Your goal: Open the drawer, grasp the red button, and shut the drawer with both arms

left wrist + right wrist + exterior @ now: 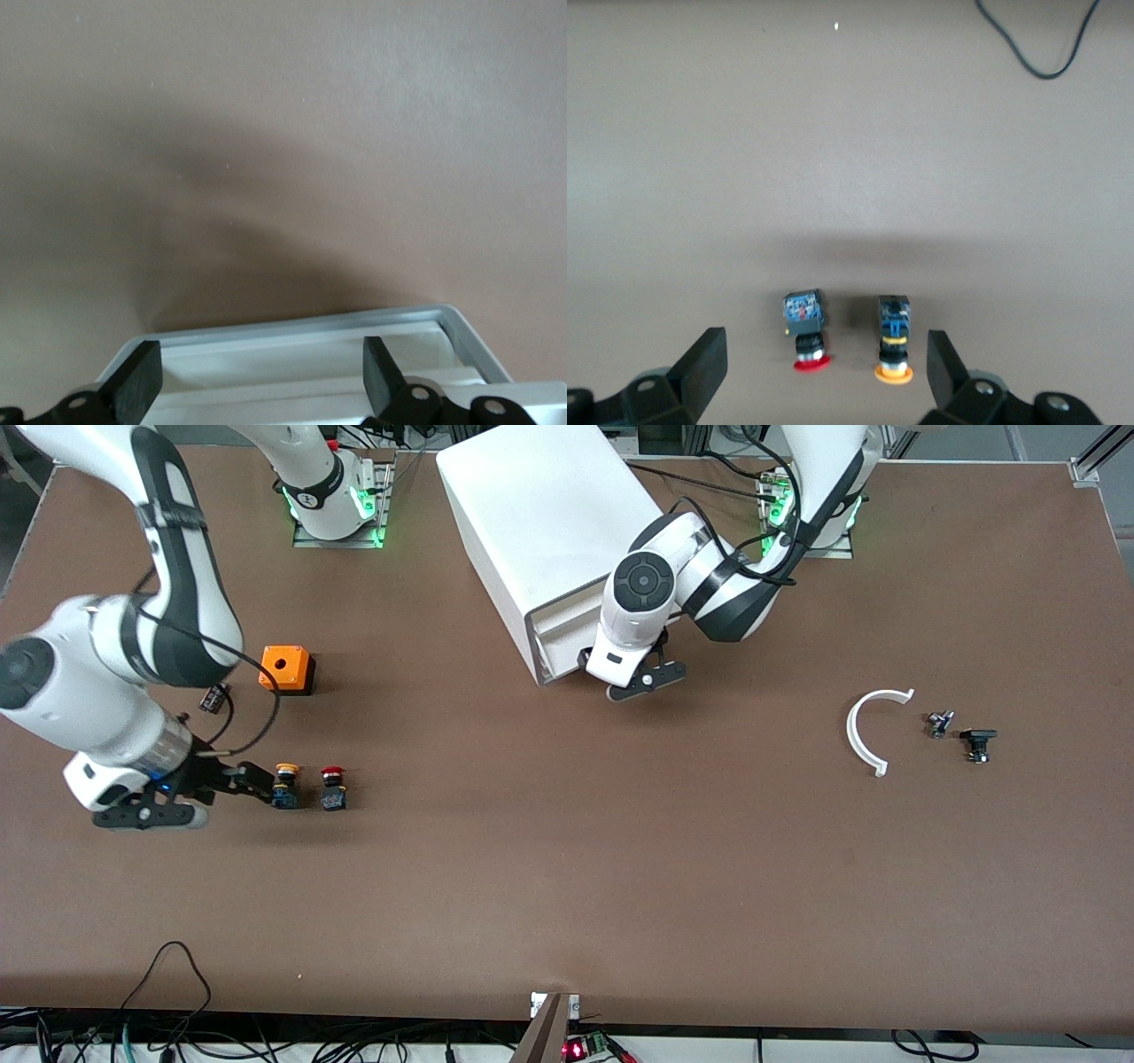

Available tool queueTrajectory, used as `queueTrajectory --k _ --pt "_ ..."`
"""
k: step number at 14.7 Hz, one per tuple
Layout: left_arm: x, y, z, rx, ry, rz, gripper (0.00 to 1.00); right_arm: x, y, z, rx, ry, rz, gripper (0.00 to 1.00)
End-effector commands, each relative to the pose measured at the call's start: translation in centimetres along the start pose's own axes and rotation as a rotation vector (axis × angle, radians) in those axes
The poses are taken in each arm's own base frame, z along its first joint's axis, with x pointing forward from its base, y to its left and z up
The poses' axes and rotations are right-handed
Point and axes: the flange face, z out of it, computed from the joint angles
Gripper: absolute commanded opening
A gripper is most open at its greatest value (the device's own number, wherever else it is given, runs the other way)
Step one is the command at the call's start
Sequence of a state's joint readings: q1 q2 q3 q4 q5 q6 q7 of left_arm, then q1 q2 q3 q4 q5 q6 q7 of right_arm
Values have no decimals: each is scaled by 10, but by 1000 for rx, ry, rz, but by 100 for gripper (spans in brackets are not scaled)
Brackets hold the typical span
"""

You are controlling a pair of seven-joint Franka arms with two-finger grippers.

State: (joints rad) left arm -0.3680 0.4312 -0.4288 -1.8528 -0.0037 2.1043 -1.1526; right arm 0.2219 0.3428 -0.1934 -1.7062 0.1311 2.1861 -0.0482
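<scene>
The white cabinet (549,522) stands between the arm bases, its drawers facing the front camera. My left gripper (645,680) is at the cabinet's front, open. In the left wrist view the gripper (261,376) has its fingers (383,376) spread above a white drawer's rim (301,326); which drawer it is I cannot tell. The red-capped button (333,786) lies on the table beside the yellow-capped one (285,784). My right gripper (252,779) is raised beside the yellow one, open and empty. The right wrist view shows the red button (806,329) and the yellow one (892,343) just ahead of the gripper (824,367).
An orange box with a hole (287,669) sits farther from the front camera than the buttons. A white curved piece (873,731) and two small dark parts (939,723) (977,742) lie toward the left arm's end. Cables hang along the table's near edge.
</scene>
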Motion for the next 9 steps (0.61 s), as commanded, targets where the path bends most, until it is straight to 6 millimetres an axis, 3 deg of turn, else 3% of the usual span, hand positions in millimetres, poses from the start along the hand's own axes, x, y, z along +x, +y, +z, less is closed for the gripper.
queueTrajectory --k 1,6,9 --pt "-23 -1 2 20 3 13 100 -17 7 -57 11 -15 -1 100" --pt "-44 7 4 11 -32 19 100 -47 14 -131 20 -60 40 100" --pt "-45 7 5 14 -33 20 100 -60 12 -158 31 -105 43 100"
